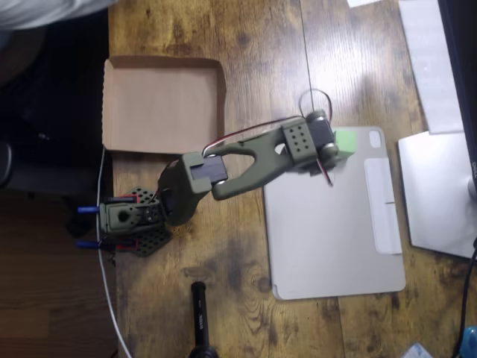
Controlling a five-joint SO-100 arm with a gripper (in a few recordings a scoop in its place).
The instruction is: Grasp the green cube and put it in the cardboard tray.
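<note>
View: overhead, the olive arm (246,168) reached across the wooden table (358,67) toward the right.
Cube: the green cube (345,140) sat on the grey tablet cover (328,231), near its top edge.
Fingers: the fingers (334,153) were hidden beneath the wrist housing; whether they stood apart or together could not be told.
Cube relative to fingers: the cube showed just beyond the arm's tip, its left side tucked under the housing; touching or merely beside could not be told.
Tray: the cardboard tray (112,104) lay well apart, at upper left, with nothing in it.
Risk: an off-centre closing could probably push the cube along the smooth cover instead of gripping it.
Risk: a weak grip might drop the cube on the long carry to the tray.
</note>
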